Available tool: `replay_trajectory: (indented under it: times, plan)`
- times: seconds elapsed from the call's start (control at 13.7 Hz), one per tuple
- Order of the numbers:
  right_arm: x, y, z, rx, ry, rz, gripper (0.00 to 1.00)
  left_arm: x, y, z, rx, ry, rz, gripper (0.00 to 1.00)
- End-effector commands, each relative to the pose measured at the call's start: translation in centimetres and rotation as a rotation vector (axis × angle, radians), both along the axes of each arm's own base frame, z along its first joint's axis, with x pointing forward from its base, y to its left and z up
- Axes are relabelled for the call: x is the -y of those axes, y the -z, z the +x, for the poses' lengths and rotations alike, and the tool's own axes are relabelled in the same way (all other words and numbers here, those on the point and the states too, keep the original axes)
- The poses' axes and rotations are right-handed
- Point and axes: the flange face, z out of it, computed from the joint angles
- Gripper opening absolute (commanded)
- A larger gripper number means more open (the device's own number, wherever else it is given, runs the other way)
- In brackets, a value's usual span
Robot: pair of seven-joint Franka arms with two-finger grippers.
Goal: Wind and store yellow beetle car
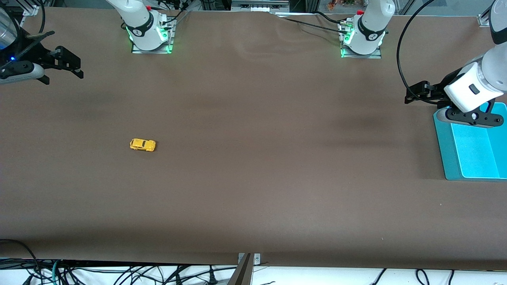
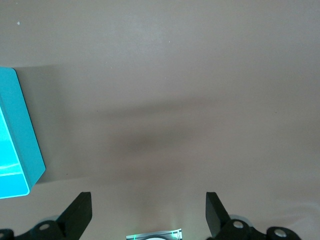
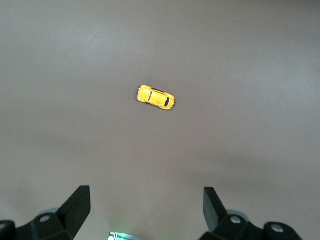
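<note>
The yellow beetle car (image 1: pixel 142 145) stands on its wheels on the brown table (image 1: pixel 253 178), toward the right arm's end. It also shows in the right wrist view (image 3: pixel 156 97), well clear of the fingers. My right gripper (image 1: pixel 69 65) hangs open and empty over the table's edge at the right arm's end, apart from the car; its open jaws show in the right wrist view (image 3: pixel 145 196). My left gripper (image 1: pixel 416 94) is open and empty over the table beside the teal bin (image 1: pixel 441 146); its wrist view (image 2: pixel 147 200) shows bare table between the jaws.
The teal bin is an open, empty tray at the left arm's end of the table, and one corner of it shows in the left wrist view (image 2: pixel 27 145). Cables lie below the table's front edge (image 1: pixel 119 273). A black cable (image 1: pixel 400 59) loops above the left gripper.
</note>
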Motion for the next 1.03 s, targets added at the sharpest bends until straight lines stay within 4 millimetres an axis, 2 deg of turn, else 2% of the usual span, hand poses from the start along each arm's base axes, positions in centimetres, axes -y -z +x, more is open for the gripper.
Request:
replay_trajectory:
  times: [0.0, 0.95]
  plan:
    - [0.01, -0.66, -0.25, -0.013, 0.026, -0.02, 1.0, 0.19, -0.5, 0.39, 0.011, 0.024, 0.011, 1.0]
    - [0.17, -0.88, 0.06, -0.006, 0.026, -0.019, 1.0, 0.27, -0.5, 0.38, 0.011, 0.025, 0.01, 1.0]
